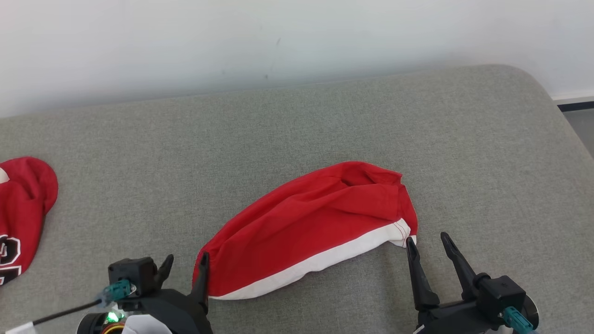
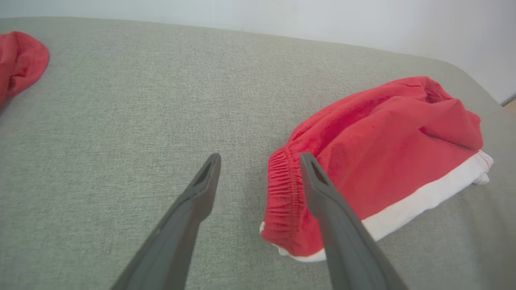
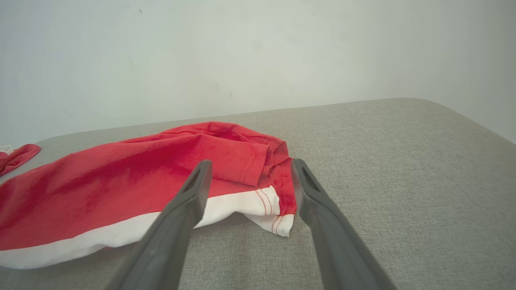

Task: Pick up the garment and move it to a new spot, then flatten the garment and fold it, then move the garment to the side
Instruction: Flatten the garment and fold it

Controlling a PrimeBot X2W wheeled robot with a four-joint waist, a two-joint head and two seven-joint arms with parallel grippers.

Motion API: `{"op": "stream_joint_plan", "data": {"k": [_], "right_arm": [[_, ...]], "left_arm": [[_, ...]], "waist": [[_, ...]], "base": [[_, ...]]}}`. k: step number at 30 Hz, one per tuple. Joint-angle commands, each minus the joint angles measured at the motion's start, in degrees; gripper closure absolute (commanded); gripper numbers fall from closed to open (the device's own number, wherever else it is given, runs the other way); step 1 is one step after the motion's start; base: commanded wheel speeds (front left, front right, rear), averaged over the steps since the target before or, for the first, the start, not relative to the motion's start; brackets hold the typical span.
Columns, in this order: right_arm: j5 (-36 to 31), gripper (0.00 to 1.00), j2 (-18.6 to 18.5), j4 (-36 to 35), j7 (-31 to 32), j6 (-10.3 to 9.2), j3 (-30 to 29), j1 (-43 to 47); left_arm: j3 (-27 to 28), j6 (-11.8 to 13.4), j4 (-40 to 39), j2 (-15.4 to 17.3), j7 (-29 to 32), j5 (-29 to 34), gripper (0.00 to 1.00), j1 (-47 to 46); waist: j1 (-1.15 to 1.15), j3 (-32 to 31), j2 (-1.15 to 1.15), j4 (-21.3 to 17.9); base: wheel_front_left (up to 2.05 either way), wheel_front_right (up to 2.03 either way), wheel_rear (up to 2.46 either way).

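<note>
Red cloth [image 1: 23,208] well left of garment [image 1: 311,227]

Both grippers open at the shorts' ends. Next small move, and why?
Probably ease the right gripper forward and close on the white hem corner: it hangs open with that corner between its fingers, and the shorts lie bunched, not yet flat.

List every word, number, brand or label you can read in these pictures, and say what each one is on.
No text can be read in full.
Second red garment at the left edge: large black characters outlined in white, cut off by the picture's edge, unreadable.
Red and white garment in the middle: no print to be seen.
White tag on the black cable: no writing visible.
</note>
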Motion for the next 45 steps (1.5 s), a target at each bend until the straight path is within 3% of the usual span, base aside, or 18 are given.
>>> {"op": "stream_joint_plan", "data": {"k": [1,7,12,13,18,20,24,25,26,28,38,45], "right_arm": [[0.1,0.0,0.1,0.0,-0.2,0.2,0.2,-0.2],[0.4,0.0,0.2,0.2,-0.5,0.2,0.1,-0.6],[0.5,0.0,0.2,0.5,-0.6,0.2,0.1,-0.9],[0.5,0.0,0.1,0.5,-0.7,0.2,0.1,-0.9],[0.7,0.0,0.2,0.7,-0.9,0.2,0.0,-1.2],[0.7,0.0,0.2,0.7,-1.0,0.2,0.1,-1.3],[0.9,0.0,0.2,0.8,-1.1,0.2,0.2,-1.4],[0.9,0.0,0.2,0.9,-1.1,0.2,0.3,-1.4],[1.0,0.0,0.2,0.9,-1.1,0.2,0.3,-1.5],[1.0,0.0,0.2,1.0,-1.2,0.2,0.3,-1.5],[1.3,0.0,0.2,1.3,-1.4,0.2,0.1,-1.8],[1.5,0.0,0.2,1.3,-1.6,0.2,1.0,-2.2]], "left_arm": [[0.0,-0.1,-0.4,0.4,0.5,-0.6,0.0,0.0],[-0.5,-0.7,-2.6,3.2,5.5,-2.4,0.0,0.6],[-0.6,-1.4,-3.2,3.6,7.3,-3.8,0.01,0.5],[-0.8,-1.4,-3.2,3.6,7.7,-3.9,0.08,0.6],[-0.8,-2.3,-4.2,3.1,8.7,-5.6,0.22,0.8],[-1.2,-2.4,-4.3,3.3,9.5,-5.8,0.5,0.6],[-1.5,-2.9,-4.6,3.0,10.1,-6.5,0.62,0.4],[-1.6,-3.0,-4.7,3.0,10.1,-6.4,0.69,0.3],[-1.6,-3.1,-4.8,3.0,10.0,-6.2,0.87,0.1],[-1.7,-3.3,-4.8,3.0,9.8,-5.9,1.0,-0.2],[2.2,-6.2,-5.4,-1.2,4.2,-8.4,1.0,-3.2],[5.8,-8.1,2.8,-6.7,-1.0,-10.1,1.0,-9.1]], "waist": [[0.0,0.1,0.0,-0.1],[0.0,0.8,0.0,-0.7],[0.0,1.2,0.0,-1.1],[0.0,1.2,0.0,-1.1],[0.0,1.5,0.0,-1.2],[0.0,1.6,0.0,-1.2],[0.0,1.8,0.0,-1.2],[0.0,1.8,0.0,-1.3],[0.0,1.8,0.0,-1.3],[0.0,1.8,0.0,-1.3],[0.0,1.9,0.0,-1.3],[0.0,2.4,0.0,-2.0]], "base": [[0.0,0.0,0.0],[0.0,0.0,0.0],[0.0,0.0,0.0],[0.0,0.0,0.0],[0.0,0.0,0.0],[0.0,0.0,0.0],[0.0,0.0,0.0],[0.0,0.0,0.0],[0.0,0.0,0.0],[0.0,0.0,0.0],[0.0,0.0,0.0],[0.0,0.0,0.0]]}}
